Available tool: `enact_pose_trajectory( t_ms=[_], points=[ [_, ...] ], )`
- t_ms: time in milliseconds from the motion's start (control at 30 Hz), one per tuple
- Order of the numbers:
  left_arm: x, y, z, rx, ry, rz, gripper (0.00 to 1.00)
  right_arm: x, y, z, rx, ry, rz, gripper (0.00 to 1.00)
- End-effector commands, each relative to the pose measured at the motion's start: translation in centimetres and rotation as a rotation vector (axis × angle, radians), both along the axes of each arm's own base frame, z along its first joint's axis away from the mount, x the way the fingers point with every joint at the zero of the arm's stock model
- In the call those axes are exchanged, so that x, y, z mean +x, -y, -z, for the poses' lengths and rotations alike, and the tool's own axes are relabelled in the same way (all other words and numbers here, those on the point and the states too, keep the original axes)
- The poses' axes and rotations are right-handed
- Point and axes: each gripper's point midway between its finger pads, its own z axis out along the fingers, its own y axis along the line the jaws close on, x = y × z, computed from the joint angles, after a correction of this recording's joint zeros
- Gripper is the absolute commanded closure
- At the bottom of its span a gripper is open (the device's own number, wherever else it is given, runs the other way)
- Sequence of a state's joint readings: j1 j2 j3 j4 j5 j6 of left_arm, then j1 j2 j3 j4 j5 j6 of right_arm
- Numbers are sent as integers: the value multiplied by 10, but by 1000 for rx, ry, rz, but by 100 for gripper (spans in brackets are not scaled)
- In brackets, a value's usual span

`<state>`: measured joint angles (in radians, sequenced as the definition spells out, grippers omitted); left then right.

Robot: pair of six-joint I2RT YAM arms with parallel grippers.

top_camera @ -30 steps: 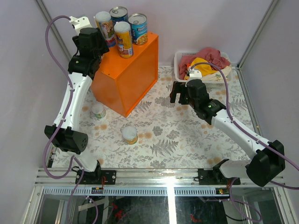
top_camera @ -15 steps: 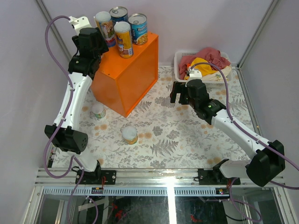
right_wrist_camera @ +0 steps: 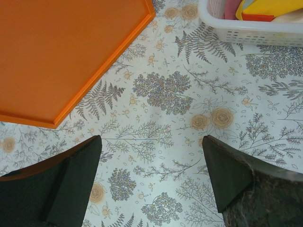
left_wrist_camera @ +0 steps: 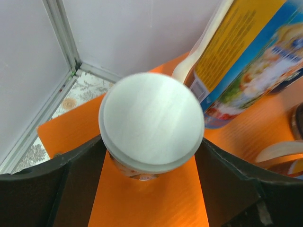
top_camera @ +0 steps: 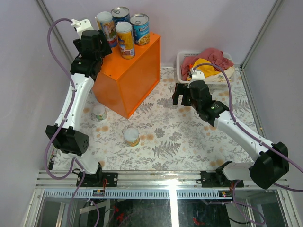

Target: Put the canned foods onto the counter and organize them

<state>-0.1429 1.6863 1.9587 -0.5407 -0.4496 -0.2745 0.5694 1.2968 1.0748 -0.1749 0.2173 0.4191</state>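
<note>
The orange counter [top_camera: 128,78] stands at the back left. On its top are a colourful tube [top_camera: 106,26], a yellow tube [top_camera: 125,40] and two blue-labelled cans [top_camera: 120,14] [top_camera: 140,27]. My left gripper [top_camera: 94,45] hangs over the counter's left corner. In the left wrist view a short white-topped can [left_wrist_camera: 151,123] stands on the counter [left_wrist_camera: 147,203] between my left gripper's [left_wrist_camera: 149,139] wide-set jaws, with orange showing beside its body. Two short white-topped cans [top_camera: 99,112] [top_camera: 131,136] stand on the table. My right gripper [top_camera: 182,94] [right_wrist_camera: 152,139] is open and empty above the table.
A white basket [top_camera: 182,59] [right_wrist_camera: 246,30] of red and yellow cloths stands at the back right. The colourful tube [left_wrist_camera: 246,61] stands close to the right of the can under my left gripper. The counter's side [right_wrist_camera: 61,52] lies left of my right gripper.
My left wrist has shifted slightly down and to the right over the counter's corner. The right arm and the cans on the table have not moved.
</note>
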Motion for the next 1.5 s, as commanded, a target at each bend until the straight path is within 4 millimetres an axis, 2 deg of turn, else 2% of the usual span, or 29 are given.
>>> enact_pose_trajectory(
  t_ms=[0,400,1100,1233,1300,1467],
  points=[
    [-1,-1,21,-6,-63,5,26,0,1,-17,21,46,-1,6],
    [-11,-4,3,-30,-6,-14,19,-1,3,-23,18,56,-6,6],
    [-47,3,-23,-74,68,45,14,-4,2,-29,38,59,-12,6],
    [-64,7,-26,-82,73,62,15,-6,3,-28,40,60,-6,6],
    [-80,9,-31,-90,89,68,15,-6,4,-27,38,59,-4,6],
    [-117,17,-24,-101,90,79,16,-6,5,-29,44,64,0,6]
  ],
)
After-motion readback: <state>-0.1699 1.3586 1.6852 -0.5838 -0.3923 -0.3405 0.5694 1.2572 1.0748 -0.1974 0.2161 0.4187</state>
